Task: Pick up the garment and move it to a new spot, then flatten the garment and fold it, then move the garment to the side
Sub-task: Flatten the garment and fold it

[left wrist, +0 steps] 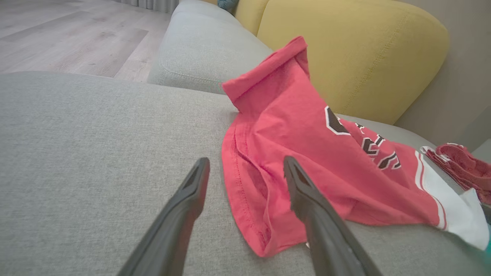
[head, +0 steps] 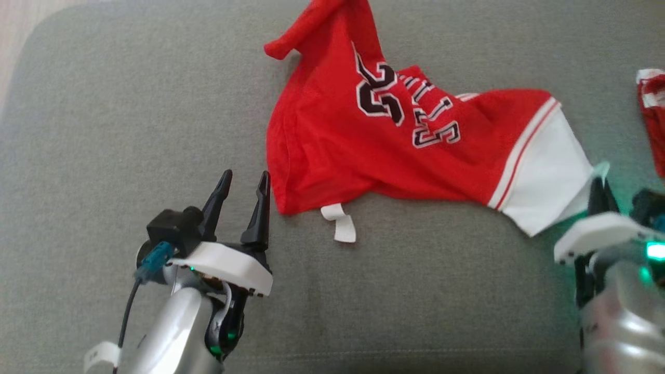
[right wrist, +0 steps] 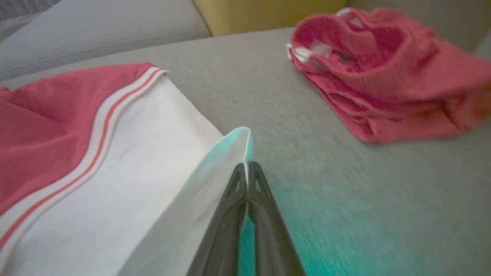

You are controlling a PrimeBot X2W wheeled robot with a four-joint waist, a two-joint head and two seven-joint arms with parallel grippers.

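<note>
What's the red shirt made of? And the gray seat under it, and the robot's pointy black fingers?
The red shirt looks like thin, soft knit cloth, maybe sports-jersey polyester: it crumples, drapes and has stitched hems. The gray seat is a padded cushion in matte woven fabric with a speckled weave. The left gripper has dark, matte, stiff fingers, likely plastic or rubber.

the left arm (head: 171,322) comes in at the lower left of the head view, silver forearm angled up, its jaws spread wide, dark fingers (head: 258,208) pointing forward. the right arm (head: 618,317) sits at the lower right, wrist glowing green, its jaws pressed together on a white corner of the garment (right wrist: 134,172).
</note>
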